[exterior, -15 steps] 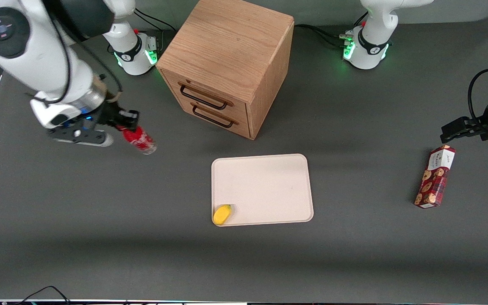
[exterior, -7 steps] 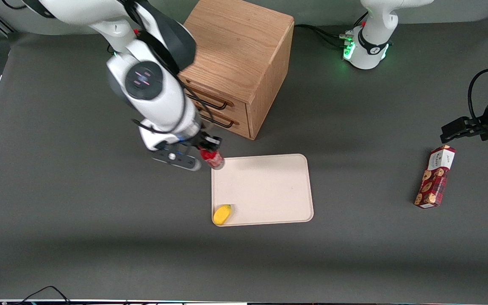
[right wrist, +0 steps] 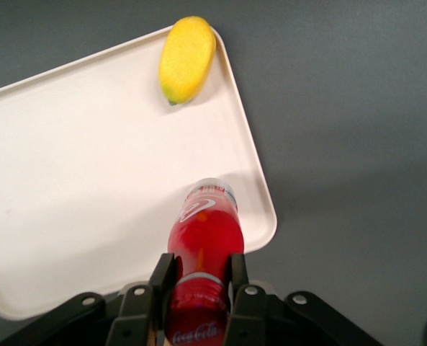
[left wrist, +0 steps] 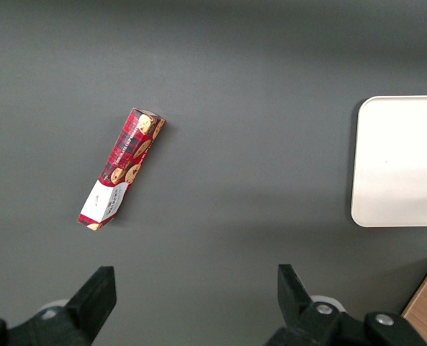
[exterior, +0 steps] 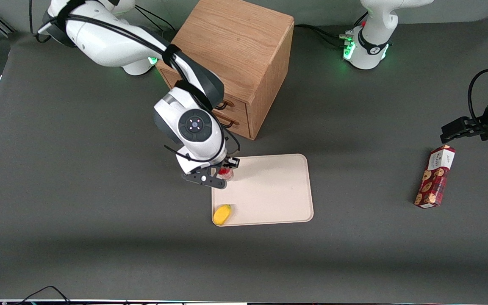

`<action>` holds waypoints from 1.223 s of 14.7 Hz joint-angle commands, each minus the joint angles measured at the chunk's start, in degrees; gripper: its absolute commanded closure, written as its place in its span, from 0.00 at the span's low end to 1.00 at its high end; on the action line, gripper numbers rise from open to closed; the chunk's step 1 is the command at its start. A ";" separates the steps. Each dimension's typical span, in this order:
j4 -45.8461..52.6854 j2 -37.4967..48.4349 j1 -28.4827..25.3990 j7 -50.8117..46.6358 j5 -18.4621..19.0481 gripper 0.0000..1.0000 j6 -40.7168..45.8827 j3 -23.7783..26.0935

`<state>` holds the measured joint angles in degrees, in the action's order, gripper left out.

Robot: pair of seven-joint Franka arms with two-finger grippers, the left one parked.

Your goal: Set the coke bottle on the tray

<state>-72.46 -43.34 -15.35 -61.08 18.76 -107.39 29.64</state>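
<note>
My right gripper [exterior: 226,168] is shut on the coke bottle [exterior: 225,172], a slim red bottle with a red cap. It holds the bottle upright over the corner of the cream-beige tray [exterior: 269,190] that is nearest the cabinet and the working arm. In the right wrist view the fingers [right wrist: 163,277] clamp the bottle [right wrist: 204,245] just below its cap, and its clear base hangs over the tray [right wrist: 91,173] close to the rim. I cannot tell whether the base touches the tray.
A yellow mango-like fruit [exterior: 222,214] lies in the tray's front corner, also seen in the right wrist view [right wrist: 187,49]. A wooden drawer cabinet [exterior: 231,63] stands farther back. A red-brown cookie box [exterior: 434,176] lies toward the parked arm's end.
My gripper has carried the bottle from the working arm's end of the table to the tray's corner, and the bottle has turned from tilted to upright.
</note>
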 commanded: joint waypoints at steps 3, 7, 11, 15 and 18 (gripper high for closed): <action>2.32 -2.53 -1.00 -0.53 3.82 1.00 -1.14 -1.61; 2.32 -2.97 -0.91 0.26 4.00 0.07 -2.29 -1.87; 2.41 -1.75 -0.74 0.44 3.92 0.00 -1.86 -2.05; -3.10 8.16 3.63 14.98 2.52 0.00 2.09 -4.06; -4.27 15.28 7.96 29.30 -6.95 0.00 6.04 -9.83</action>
<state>-72.11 -35.60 -10.25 -41.75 17.62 -103.34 24.26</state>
